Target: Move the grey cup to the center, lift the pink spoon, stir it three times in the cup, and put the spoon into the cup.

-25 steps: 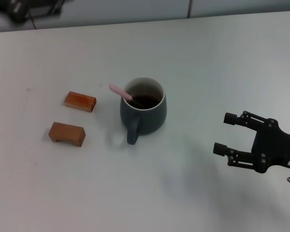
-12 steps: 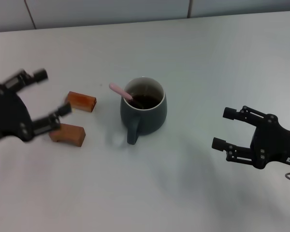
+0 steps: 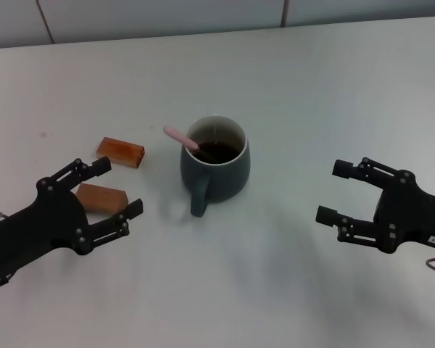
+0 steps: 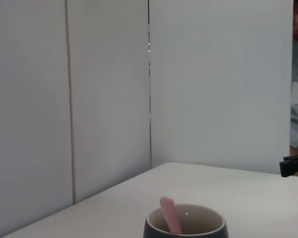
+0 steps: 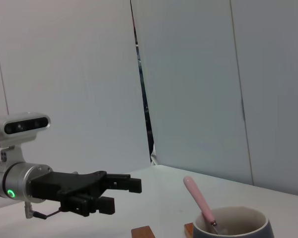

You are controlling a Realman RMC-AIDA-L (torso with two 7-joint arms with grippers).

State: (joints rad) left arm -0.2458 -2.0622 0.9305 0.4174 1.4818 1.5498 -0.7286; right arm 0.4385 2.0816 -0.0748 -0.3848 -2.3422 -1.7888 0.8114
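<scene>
Compared with half a second ago, the left gripper [image 3: 116, 187] is now lower and nearer to the front edge of the table [image 3: 333, 94], and it appears sharp instead of blurred. Its fingers are spread wide and hold nothing; they hang over the nearer of the two brown blocks [image 3: 100, 197], which is partly covered by them. The farther brown block [image 3: 120, 151] lies free just behind. The right gripper [image 3: 335, 191] is almost in the same place as before, on the right side of the table, also wide open and empty.

The grey cup [image 3: 216, 168] stands near the middle of the table, upright, with its handle turned toward the front. Dark liquid is inside. The pink spoon [image 3: 180, 138] already rests in the cup, its handle leaning out over the rim toward the left and back.

Between the cup and each gripper there is bare table. The right side and the back part of the table are open, up to the wall panels [image 4: 109, 99]
</scene>
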